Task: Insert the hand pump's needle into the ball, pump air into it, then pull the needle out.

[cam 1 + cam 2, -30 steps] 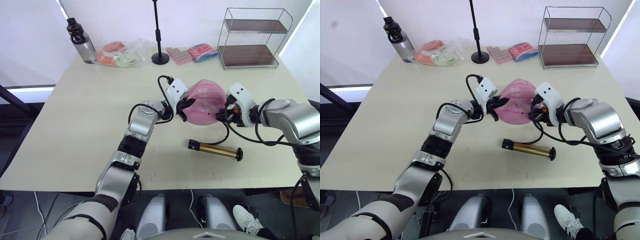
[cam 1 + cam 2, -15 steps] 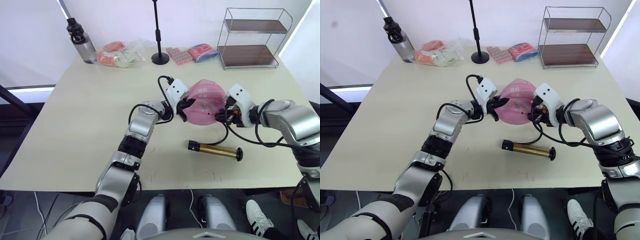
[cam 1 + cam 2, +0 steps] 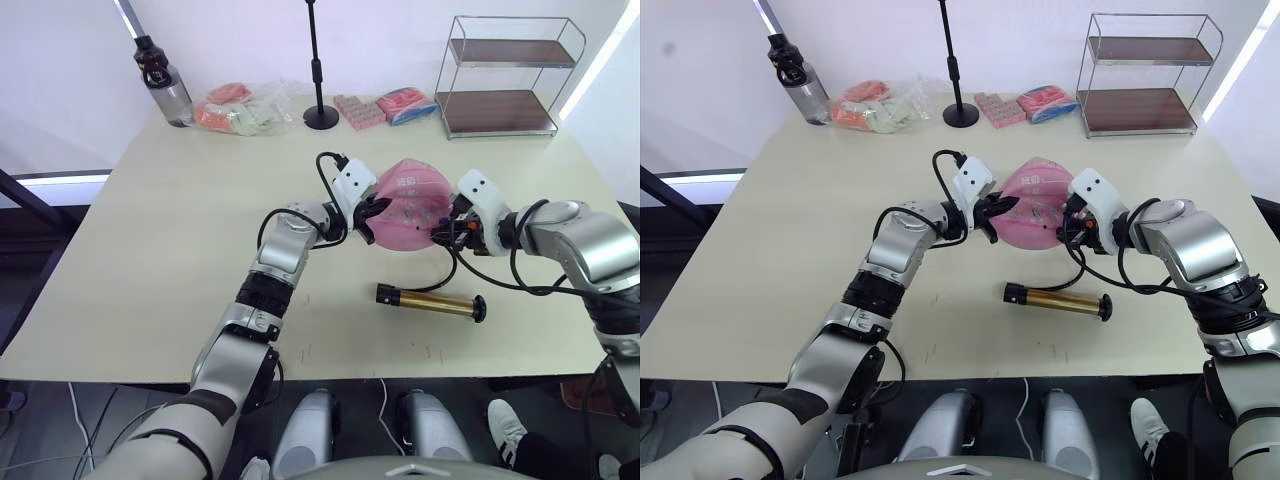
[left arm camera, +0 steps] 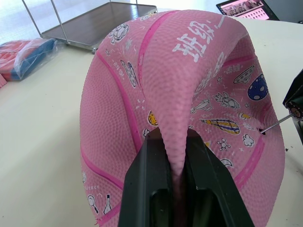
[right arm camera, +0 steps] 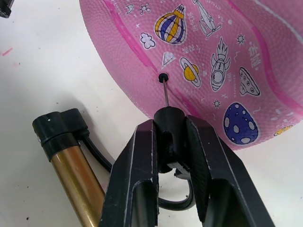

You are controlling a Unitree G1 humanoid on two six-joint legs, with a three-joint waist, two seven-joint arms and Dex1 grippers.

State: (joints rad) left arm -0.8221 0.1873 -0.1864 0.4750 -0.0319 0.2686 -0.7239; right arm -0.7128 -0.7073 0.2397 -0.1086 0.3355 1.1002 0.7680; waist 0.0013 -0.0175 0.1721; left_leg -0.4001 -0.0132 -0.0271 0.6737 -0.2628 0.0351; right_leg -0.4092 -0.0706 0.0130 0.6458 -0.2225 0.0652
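The ball [image 3: 405, 203] is pink, half-collapsed and printed with cartoons, and it rests at the table's middle. My left gripper [image 4: 175, 142] is shut on a raised fold of its skin. My right gripper [image 5: 169, 124] is shut on the needle's black fitting [image 5: 169, 116] at the ball's right side. The thin metal needle [image 5: 165, 93] points at the ball's small black valve [image 5: 163, 76]. Its tip touches the valve and most of its length is bare. The bronze hand pump [image 3: 428, 301] lies on the table in front of the ball. Its black hose [image 5: 102, 156] curls up to the fitting.
A black stand pole [image 3: 318, 70] rises at the back centre. A wire shelf rack [image 3: 505, 78] stands at the back right. A water bottle [image 3: 160, 80] is at the back left. Bagged snacks [image 3: 240, 108] and packets [image 3: 385, 106] also line the back.
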